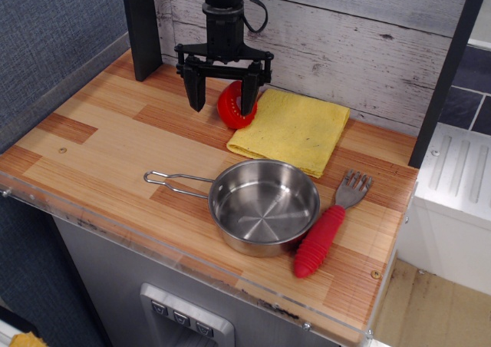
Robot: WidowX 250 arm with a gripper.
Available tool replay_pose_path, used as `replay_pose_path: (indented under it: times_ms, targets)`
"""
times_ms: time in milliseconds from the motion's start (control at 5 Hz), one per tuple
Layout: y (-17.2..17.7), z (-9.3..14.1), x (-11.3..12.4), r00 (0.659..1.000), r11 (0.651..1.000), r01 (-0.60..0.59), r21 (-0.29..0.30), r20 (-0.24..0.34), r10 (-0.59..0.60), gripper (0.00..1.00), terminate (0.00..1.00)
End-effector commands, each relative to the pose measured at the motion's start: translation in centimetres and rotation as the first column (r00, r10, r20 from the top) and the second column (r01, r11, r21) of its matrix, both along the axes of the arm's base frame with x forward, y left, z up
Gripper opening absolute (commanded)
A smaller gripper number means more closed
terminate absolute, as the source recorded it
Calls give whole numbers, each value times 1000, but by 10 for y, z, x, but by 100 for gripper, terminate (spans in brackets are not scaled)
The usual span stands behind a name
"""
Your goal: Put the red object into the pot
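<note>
The gripper (222, 94) hangs at the back of the counter (100, 143), jaws spread wide, right finger touching the red object (232, 105), which looks tipped against it, not clamped. It sits beside the yellow cloth (295, 128). The pot (265, 206) stands empty nearer the front, so the grasp and carry both remain

Black tool (222, 97) hangs at the back of the wooden surface (100, 143) with its jaws spread, the red object (232, 106) tipped against the right finger, touching the yellow cloth (291, 130), and the pot (265, 206) sits up front beside a red-handled fork (326, 228).
</note>
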State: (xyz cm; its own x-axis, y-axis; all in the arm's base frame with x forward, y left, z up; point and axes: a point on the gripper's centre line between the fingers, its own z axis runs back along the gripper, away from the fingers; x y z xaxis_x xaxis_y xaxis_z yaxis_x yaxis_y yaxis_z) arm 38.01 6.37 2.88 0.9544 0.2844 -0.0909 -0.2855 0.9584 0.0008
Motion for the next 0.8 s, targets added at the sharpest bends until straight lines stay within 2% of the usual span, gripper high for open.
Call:
replay_pose_path:
  times_ms: [0, 200, 400, 600]
  targets:
    - [-1, 12, 2, 999, 1000, 22, 22, 45, -23, 100, 0]
    - [-2, 8, 0, 999, 999, 19, 44, 28, -20, 0, 0]
    - [0, 11, -3, 999, 999, 16, 40, 31, -17, 0, 0]
    - [9, 37, -9, 997, 999, -2, 33, 82, -1, 0, 0]
